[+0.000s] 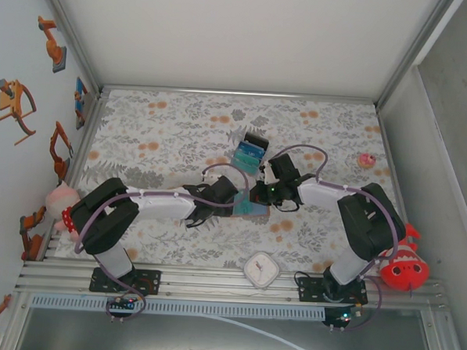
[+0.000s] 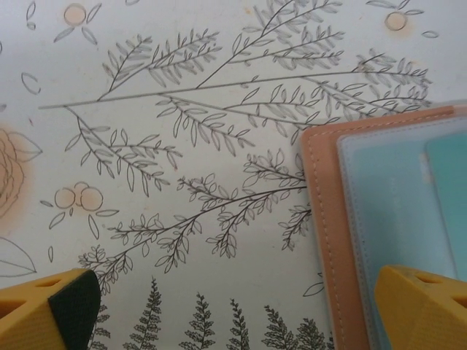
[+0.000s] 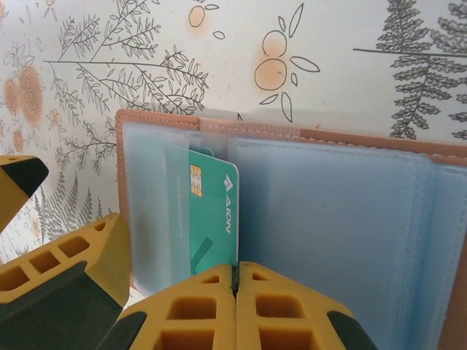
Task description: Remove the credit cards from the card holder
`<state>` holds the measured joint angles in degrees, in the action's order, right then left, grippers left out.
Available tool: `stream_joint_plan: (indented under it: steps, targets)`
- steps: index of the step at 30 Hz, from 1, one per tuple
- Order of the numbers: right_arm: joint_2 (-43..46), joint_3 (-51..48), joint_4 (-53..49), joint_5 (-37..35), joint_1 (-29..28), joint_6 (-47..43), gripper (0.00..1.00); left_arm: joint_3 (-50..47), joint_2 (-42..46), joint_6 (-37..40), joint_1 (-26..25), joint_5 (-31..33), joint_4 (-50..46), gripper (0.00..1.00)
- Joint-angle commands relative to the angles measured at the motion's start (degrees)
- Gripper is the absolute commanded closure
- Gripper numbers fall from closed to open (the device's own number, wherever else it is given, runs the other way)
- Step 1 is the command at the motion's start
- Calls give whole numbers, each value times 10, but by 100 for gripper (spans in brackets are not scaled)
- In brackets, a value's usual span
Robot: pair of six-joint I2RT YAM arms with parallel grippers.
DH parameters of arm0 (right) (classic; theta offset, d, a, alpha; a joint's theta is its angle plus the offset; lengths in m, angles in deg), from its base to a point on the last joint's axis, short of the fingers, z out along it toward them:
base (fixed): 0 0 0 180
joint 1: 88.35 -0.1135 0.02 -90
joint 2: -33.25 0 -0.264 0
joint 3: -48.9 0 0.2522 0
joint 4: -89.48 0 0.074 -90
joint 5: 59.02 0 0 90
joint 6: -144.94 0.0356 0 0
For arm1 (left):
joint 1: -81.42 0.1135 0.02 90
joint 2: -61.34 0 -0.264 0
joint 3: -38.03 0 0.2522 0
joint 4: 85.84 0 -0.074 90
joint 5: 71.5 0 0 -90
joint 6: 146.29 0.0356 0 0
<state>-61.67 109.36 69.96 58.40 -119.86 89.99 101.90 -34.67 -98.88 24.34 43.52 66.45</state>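
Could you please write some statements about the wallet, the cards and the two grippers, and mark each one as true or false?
1. The wallet lies open on the table. True.
2. The left gripper is shut. False: its jaws stand wide open, next to the wallet's edge.
3. A green card sits in a pocket of the wallet. True.
4. The right gripper is wide open above the wallet. False: it is shut, with its fingertips together on the lower edge of the green card.
5. Some loose cards lie on the table beyond the wallet. True.
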Motion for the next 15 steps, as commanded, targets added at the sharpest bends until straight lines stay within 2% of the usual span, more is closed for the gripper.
stream_joint_plan:
  steps: [1,15]
  targets:
    - [15,1,-12,-10,4,-7,100,30,13,38,-4,3,-19,3]
    - [22,3,-33,-15,7,-13,100,72,-53,48,-12,-2,-34,3]
